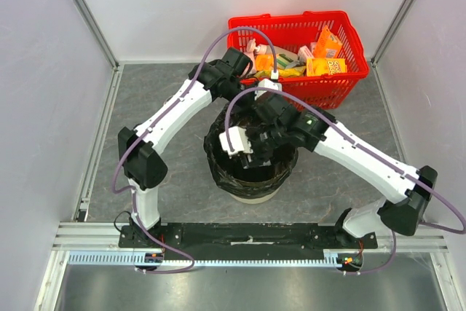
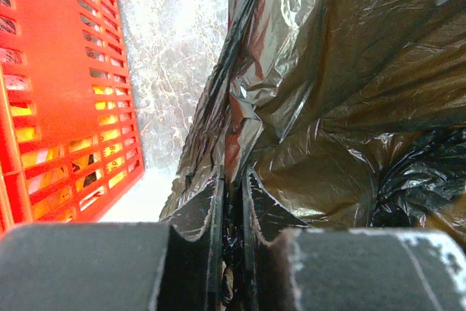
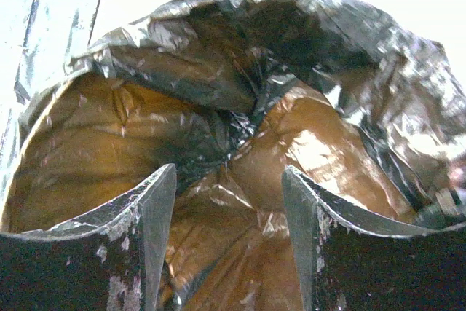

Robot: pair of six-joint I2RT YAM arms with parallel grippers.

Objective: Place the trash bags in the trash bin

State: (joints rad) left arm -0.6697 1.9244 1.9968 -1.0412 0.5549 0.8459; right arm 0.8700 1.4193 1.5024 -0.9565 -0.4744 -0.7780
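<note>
Left gripper [image 2: 234, 183] pinches trash bag [image 2: 328, 92]; right gripper [image 3: 229, 172] seemingly inside it.

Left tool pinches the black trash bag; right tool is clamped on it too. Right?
No: right wrist view shows the right tool open, jaws apart over the trash bin, gripping nothing. The left tool does pinch the black trash bag.

The thin black plastic trash bag [image 2: 342, 71] is gleaming, glossy and crinkled, its film glowing brownish where light is passing through. The round beige plastic trash bin [image 1: 251, 194] is looking smooth, the red plastic lattice basket [image 2: 58, 71] faintly shiny, the grey mottled tabletop [image 1: 167, 85] matt. The right gripper [image 3: 229, 172] is showing dark fingers [image 3: 142, 223], matt, scuffed, flecked pale.
</note>
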